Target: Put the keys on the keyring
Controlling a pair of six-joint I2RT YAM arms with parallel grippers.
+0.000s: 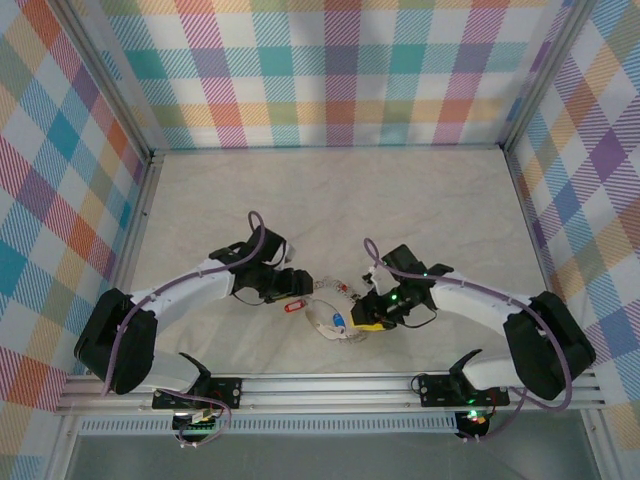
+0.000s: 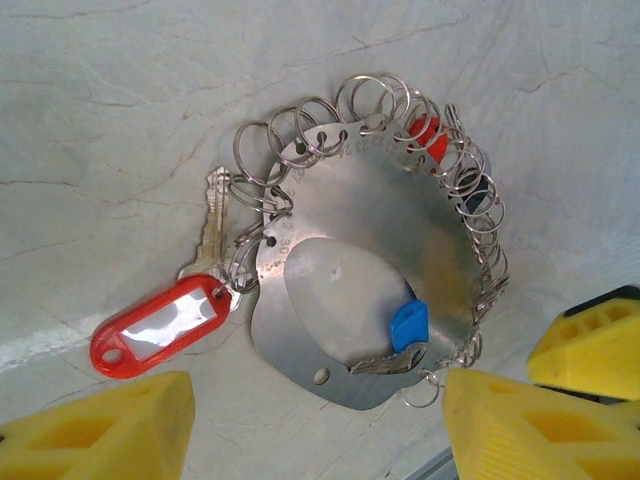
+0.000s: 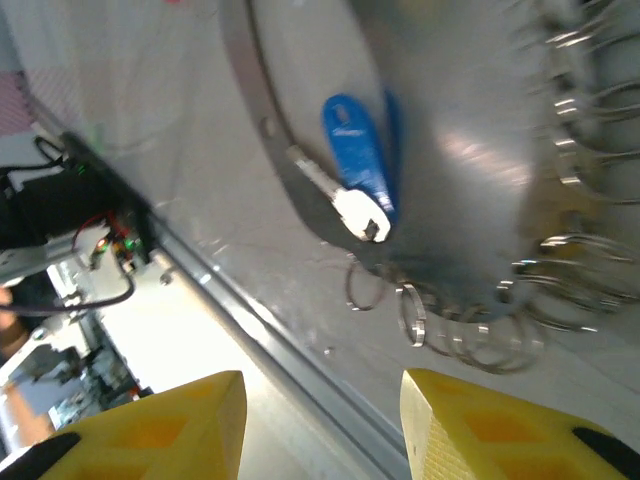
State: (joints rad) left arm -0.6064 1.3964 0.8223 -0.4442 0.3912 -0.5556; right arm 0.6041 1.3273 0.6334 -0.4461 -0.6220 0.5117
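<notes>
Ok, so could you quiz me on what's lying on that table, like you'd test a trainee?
1. True or false: the blue key lies inside the outline of the keyring.
2. What sits right beside the red tag? A) a silver key B) a coin C) a screw
3. Look at the left claw: are its yellow fingers spread apart or pressed together?
Key: 1 true; 2 A; 3 spread apart.
</notes>
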